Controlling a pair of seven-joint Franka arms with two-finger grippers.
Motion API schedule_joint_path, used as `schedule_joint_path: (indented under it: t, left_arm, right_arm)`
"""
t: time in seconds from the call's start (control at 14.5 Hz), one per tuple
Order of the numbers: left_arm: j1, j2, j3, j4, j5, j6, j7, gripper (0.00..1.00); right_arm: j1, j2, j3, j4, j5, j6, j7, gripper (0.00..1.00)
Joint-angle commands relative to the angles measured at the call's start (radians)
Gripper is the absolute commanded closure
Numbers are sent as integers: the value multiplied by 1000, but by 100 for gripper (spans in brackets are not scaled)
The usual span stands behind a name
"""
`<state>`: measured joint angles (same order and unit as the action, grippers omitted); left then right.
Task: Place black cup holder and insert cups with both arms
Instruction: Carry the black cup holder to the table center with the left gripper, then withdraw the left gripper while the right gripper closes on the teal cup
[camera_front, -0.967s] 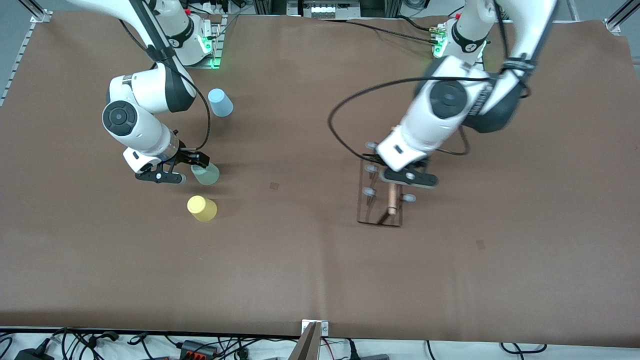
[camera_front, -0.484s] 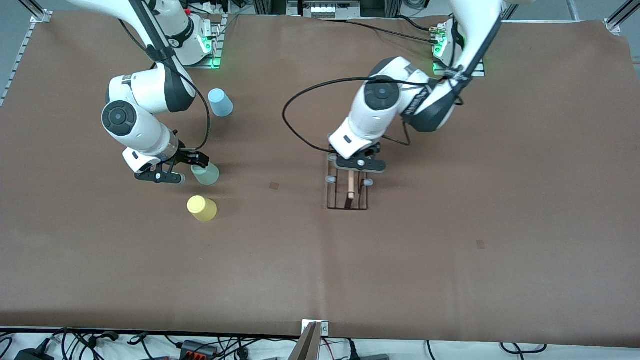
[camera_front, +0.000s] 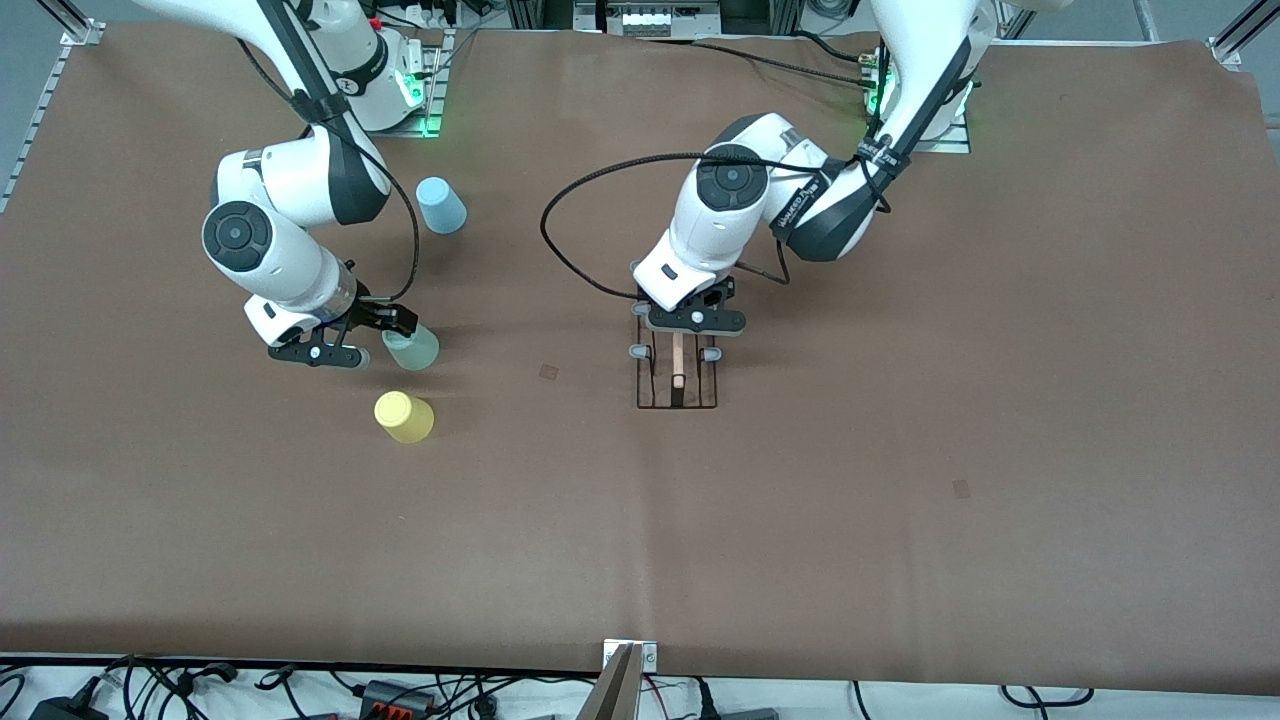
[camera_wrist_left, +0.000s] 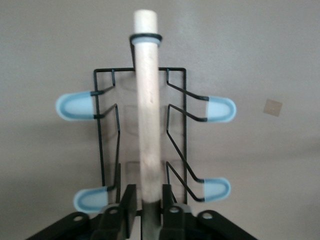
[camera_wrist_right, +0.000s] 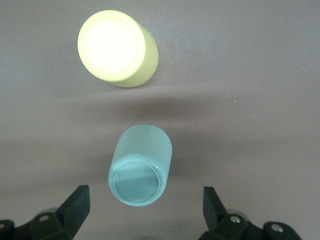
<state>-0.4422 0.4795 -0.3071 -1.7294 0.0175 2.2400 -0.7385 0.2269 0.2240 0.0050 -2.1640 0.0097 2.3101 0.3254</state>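
Note:
The black cup holder (camera_front: 678, 398) stands mid-table, its wire frame (camera_wrist_left: 102, 135) and grey-tipped pegs (camera_wrist_left: 75, 107) spread round the wooden rod (camera_wrist_left: 148, 100). My left gripper (camera_front: 690, 321) (camera_wrist_left: 149, 200) is at the rod's middle, fingers (camera_wrist_left: 127, 202) flanking it with a thin gap, open. The pale green cup (camera_front: 411, 347) (camera_wrist_right: 140, 165) sits at the right arm's end, just ahead of my open right gripper (camera_front: 374, 338) (camera_wrist_right: 145, 207), untouched. The yellow cup (camera_front: 404, 416) (camera_wrist_right: 117, 47) stands nearer the front camera. Farther from the camera is the light blue cup (camera_front: 441, 205).
Small tape squares (camera_front: 548, 371) (camera_front: 961, 488) mark the brown table cover. A metal bracket (camera_front: 628, 655) and loose cables (camera_front: 400, 690) sit at the table's front edge. The left arm's black cable (camera_front: 570, 200) loops above the table beside the holder.
The left arm carried the cup holder toward the right arm's end, to mid-table, and its fingers have eased off the rod. The right arm and cups stayed put.

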Motion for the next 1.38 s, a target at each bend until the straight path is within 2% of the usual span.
schedule_joint_path:
  t: [0.0,0.14,0.21,0.41,0.55,0.69,0.97,1.31]
  left_arm:
    - [26,-36,6,13,34,-19,-1,0]
    - [46,-90,2,45,42,-90,2,0]
    - [49,-103,2,74,44,-179,5,0]
    - [54,-110,6,239,44,-451,115,0]
    - [126,-111,9,319,44,-584,255,0]
    - [210,-119,9,365,44,-643,417,0]
    - [354,-166,9,373,44,-707,677,0]
    - [492,-196,5,373,42,-937,700,0]
  right_arm:
    - [9,-2,0,-4,12,15,17,0]
    - [18,-9,0,-7,12,9,17,0]
    - [20,-5,0,-5,12,14,17,0]
    - [23,12,0,-7,12,47,17,0]
    - [22,41,0,-11,10,80,14,0]
    - [23,54,0,-39,10,130,14,0]
    - [28,89,0,-80,10,229,14,0]
    - [35,106,0,-86,10,239,15,0]
